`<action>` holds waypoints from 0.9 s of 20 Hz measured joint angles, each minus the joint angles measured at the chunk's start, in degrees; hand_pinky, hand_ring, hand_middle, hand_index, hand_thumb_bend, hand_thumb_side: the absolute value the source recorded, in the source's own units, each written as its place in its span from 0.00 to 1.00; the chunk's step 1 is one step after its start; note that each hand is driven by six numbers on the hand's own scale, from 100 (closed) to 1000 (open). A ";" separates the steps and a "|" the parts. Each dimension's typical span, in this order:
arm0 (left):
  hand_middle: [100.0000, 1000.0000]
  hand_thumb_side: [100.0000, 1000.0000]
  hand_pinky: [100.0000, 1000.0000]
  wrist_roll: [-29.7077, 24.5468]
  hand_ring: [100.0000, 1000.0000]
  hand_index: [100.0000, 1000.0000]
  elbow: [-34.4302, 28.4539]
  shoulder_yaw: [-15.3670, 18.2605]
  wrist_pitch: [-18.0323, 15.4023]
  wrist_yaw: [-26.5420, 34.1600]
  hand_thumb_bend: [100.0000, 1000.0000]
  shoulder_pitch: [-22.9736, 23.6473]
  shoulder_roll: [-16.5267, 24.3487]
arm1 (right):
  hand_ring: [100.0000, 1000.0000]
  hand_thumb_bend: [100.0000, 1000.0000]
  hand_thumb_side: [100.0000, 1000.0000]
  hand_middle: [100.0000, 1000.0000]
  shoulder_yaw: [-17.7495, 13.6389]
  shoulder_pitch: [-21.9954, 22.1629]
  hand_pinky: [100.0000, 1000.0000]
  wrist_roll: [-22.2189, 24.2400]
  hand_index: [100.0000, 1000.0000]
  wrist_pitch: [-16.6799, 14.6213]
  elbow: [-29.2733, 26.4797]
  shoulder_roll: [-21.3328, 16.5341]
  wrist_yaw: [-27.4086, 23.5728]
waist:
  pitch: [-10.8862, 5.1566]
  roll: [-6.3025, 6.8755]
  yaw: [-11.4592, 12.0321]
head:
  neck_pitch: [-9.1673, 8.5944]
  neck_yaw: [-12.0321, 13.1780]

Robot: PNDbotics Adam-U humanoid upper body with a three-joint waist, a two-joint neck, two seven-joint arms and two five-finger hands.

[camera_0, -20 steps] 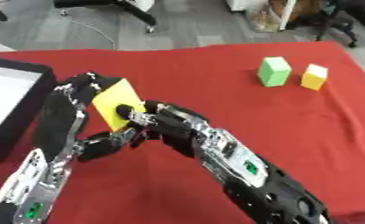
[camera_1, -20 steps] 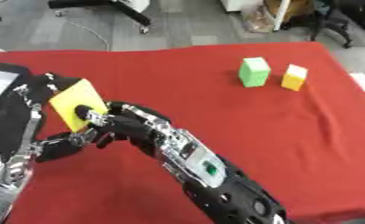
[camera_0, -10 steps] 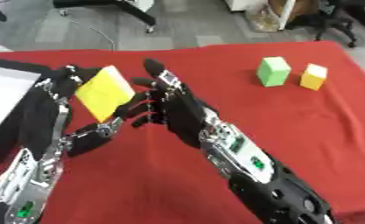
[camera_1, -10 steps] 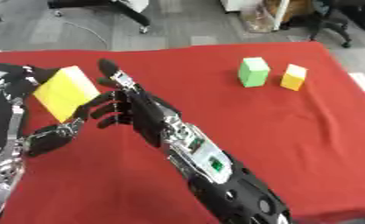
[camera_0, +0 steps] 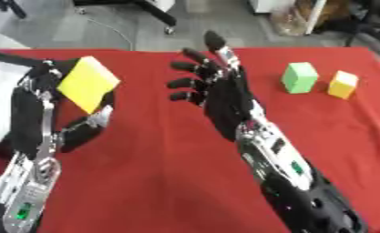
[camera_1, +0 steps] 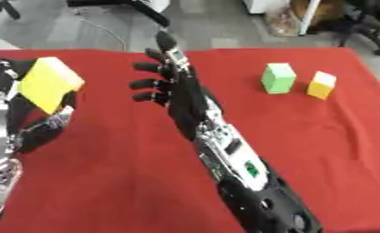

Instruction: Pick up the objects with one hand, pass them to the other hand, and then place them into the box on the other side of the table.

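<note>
1. At the far left edge, part of a box (camera_0: 0,107) with a dark rim and a pale inside is seen on the red table (camera_0: 161,182); what it contains cannot be made out.
2. A yellow block (camera_0: 87,83) is held above the table by the left hand (camera_0: 49,113), fingers and thumb curled around it, just beside the box.
3. Near the middle, the right hand (camera_0: 221,95) is raised with fingers spread wide, and nothing is held in it.
4. At the right, a green block (camera_0: 299,77) and a smaller yellow block (camera_0: 342,84) are set close together on the cloth.
</note>
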 measured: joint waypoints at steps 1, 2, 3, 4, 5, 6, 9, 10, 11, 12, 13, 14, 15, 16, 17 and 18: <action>0.42 0.24 0.52 -0.75 0.45 0.57 -0.39 1.41 1.36 -0.28 0.00 0.25 0.99 | 0.61 0.33 0.81 0.70 -0.90 0.62 0.60 -0.36 0.92 -0.56 0.03 -0.13 1.05 | 0.00 0.01 0.06 | 0.00 1.88; 0.42 0.25 0.53 -2.16 0.45 0.57 -0.68 2.90 2.93 -0.79 0.00 0.61 2.11 | 0.61 0.33 0.81 0.69 -1.73 1.29 0.60 -0.72 0.91 -1.14 0.19 -0.15 2.20 | 0.00 0.03 0.14 | 0.00 3.81; 0.42 0.26 0.54 -4.01 0.45 0.57 -0.94 4.42 4.65 -1.37 0.00 1.05 3.33 | 0.61 0.32 0.80 0.69 -2.42 1.83 0.59 -1.08 0.91 -1.71 0.62 -0.15 3.36 | 0.00 0.14 0.16 | 0.00 5.71; 0.43 0.27 0.54 -6.17 0.46 0.57 -1.05 5.99 6.46 -1.98 0.00 1.61 4.69 | 0.60 0.32 0.80 0.68 -3.02 2.30 0.59 -1.42 0.91 -2.25 1.22 -0.14 4.45 | 0.00 0.39 0.16 | 0.00 7.62; 0.43 0.27 0.54 -8.40 0.46 0.58 -1.10 7.46 8.28 -2.61 0.00 2.17 6.03 | 0.60 0.32 0.80 0.68 -3.53 2.71 0.59 -1.69 0.91 -2.78 1.87 -0.13 5.46 | 0.00 0.74 0.16 | 0.01 9.36; 0.43 0.28 0.55 -10.60 0.46 0.58 -1.07 8.80 10.01 -3.29 0.00 2.65 7.31 | 0.60 0.32 0.79 0.68 -3.90 2.97 0.59 -1.92 0.91 -3.24 2.52 -0.13 6.35 | 0.00 1.03 0.15 | 0.01 10.91; 0.43 0.30 0.56 -16.64 0.46 0.58 0.97 12.04 14.76 -5.26 0.02 3.88 10.88 | 0.60 0.31 0.78 0.67 -4.48 3.45 0.59 -2.24 0.90 -4.27 4.08 -0.06 8.20 | 0.00 1.24 0.07 | 0.01 14.23; 0.44 0.31 0.57 -18.42 0.47 0.59 2.35 12.81 16.09 -5.61 0.07 4.08 11.87 | 0.60 0.31 0.77 0.67 -4.56 3.56 0.59 -2.32 0.90 -4.48 4.49 -0.05 8.53 | 0.00 1.29 0.01 | 0.01 14.87; 0.44 0.31 0.58 -20.21 0.47 0.60 4.02 13.43 17.37 -5.76 0.09 4.12 12.69 | 0.60 0.31 0.77 0.67 -4.62 3.69 0.59 -2.35 0.90 -4.66 4.84 -0.03 8.82 | 0.00 1.38 -0.09 | 0.01 15.33; 0.44 0.33 0.59 -22.24 0.48 0.60 6.18 13.92 18.69 -5.72 0.11 4.12 13.39 | 0.60 0.31 0.77 0.66 -4.69 3.73 0.59 -2.37 0.90 -4.82 5.15 -0.03 8.96 | 0.00 1.49 -0.20 | 0.01 15.65; 0.44 0.34 0.60 -24.61 0.47 0.60 8.75 14.25 20.00 -5.52 0.12 4.02 14.04 | 0.60 0.31 0.77 0.66 -4.70 3.73 0.59 -2.35 0.90 -4.94 5.40 -0.01 9.02 | 0.00 1.58 -0.33 | 0.01 15.83; 0.48 0.38 0.66 -27.19 0.50 0.64 11.51 14.43 21.11 -5.35 0.21 3.76 14.63 | 0.60 0.30 0.76 0.66 -4.70 3.75 0.59 -2.34 0.90 -5.00 5.58 0.03 9.08 | 0.00 1.63 -0.42 | 0.01 15.89; 0.53 0.43 0.70 -29.72 0.54 0.69 14.26 14.45 22.01 -5.26 0.32 3.27 15.19 | 0.59 0.30 0.76 0.66 -4.70 3.77 0.59 -2.31 0.90 -5.07 5.74 0.10 9.12 | 0.00 1.64 -0.48 | 0.01 15.89; 0.60 0.48 0.75 -31.96 0.61 0.75 16.87 14.44 22.71 -5.26 0.47 2.55 15.64 | 0.59 0.30 0.76 0.66 -4.70 3.78 0.59 -2.27 0.89 -5.16 5.77 0.20 9.13 | 0.00 1.64 -0.52 | 0.01 15.84; 0.70 0.53 0.80 -33.68 0.70 0.83 19.14 14.42 23.24 -5.33 0.65 1.72 15.95 | 0.59 0.30 0.76 0.66 -4.69 3.79 0.59 -2.21 0.89 -5.26 5.85 0.29 9.13 | 0.00 1.64 -0.55 | 0.01 15.78; 0.73 0.54 0.80 -34.67 0.72 0.85 20.96 14.41 23.68 -5.47 0.70 0.87 16.18 | 0.59 0.30 0.76 0.66 -4.69 3.83 0.59 -2.16 0.89 -5.32 5.91 0.36 9.13 | -0.02 1.64 -0.62 | 0.01 15.69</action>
